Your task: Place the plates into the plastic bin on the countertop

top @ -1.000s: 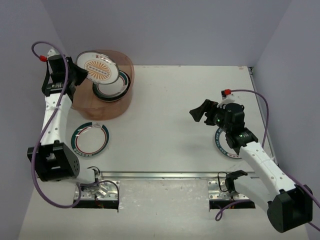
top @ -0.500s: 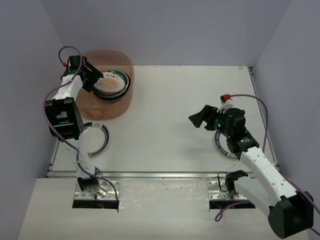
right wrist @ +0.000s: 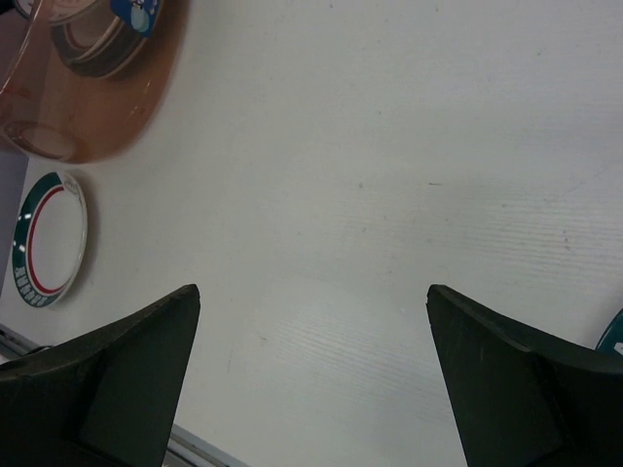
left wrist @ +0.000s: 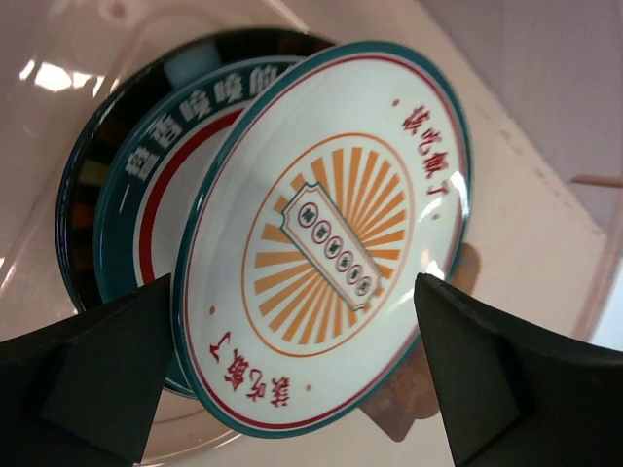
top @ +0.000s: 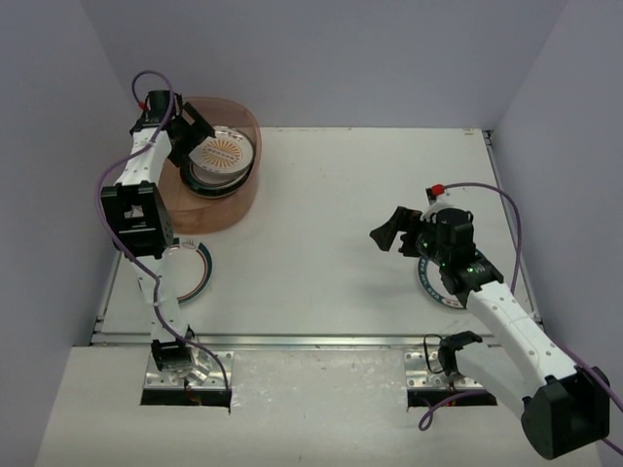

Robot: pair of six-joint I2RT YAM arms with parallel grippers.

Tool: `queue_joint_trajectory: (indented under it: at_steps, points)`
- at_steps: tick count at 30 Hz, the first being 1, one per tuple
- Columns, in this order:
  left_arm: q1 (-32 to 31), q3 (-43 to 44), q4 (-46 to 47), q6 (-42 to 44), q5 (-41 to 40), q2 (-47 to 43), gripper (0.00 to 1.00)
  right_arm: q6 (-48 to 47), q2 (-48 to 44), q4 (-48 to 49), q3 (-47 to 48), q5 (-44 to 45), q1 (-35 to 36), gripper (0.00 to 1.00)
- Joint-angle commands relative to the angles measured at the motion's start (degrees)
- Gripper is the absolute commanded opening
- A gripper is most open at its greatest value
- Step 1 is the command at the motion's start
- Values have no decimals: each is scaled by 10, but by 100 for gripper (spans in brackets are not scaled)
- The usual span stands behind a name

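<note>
**Table** (top: 341,195): white and flat, being enclosed by pale lilac walls. A metal rail is being shown along its near edge.

**Plastic bin** (top: 209,219): a translucent pinkish-brown tub, being kept at the table's far left corner. A stack of plates is being held inside it.

**Right hand** (top: 387,226): being held wide open and empty above bare table, just beside a teal-rimmed plate (top: 428,284) that is being partly hidden by the arm.

**Left hand** (top: 193,146): being held inside the bin with its fingers (left wrist: 88,389) spread to either side of the top plate. Nothing is being gripped.

**Sunburst plate** (left wrist: 331,233): being carried on top of the stack in the bin, slightly tilted.

**Red-and-teal plate** (right wrist: 49,238): being left flat on the table near the bin, partly covered by the left arm.

**Handling (judged):** the plates are being taken as stiff, light, glossy and likely breakable. Because they lie flat, only the rim is being offered, so one finger would best be slid under the edge.
</note>
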Motion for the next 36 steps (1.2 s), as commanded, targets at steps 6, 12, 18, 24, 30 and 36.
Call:
queue_joint_trajectory:
  at_steps: [6,12,18,24,30,36]
  points:
    - [-11,-43,-31,6,-93,-90,100,-32,-42,-31,47,38,-1,99]
    - [-13,-37,-37,20,-144,-150,100,-38,-46,-53,62,45,-1,99]
    - [-78,-74,-3,43,-132,-250,100,-39,-64,-65,69,76,-1,99]
    - [-278,-179,108,62,-96,-356,100,-33,-115,-146,120,116,-1,99]
    - [-405,-337,287,4,56,-332,100,-47,-230,-274,167,243,-1,99]
    - [-504,-349,421,-65,127,-184,100,-70,-301,-309,195,246,0,99]
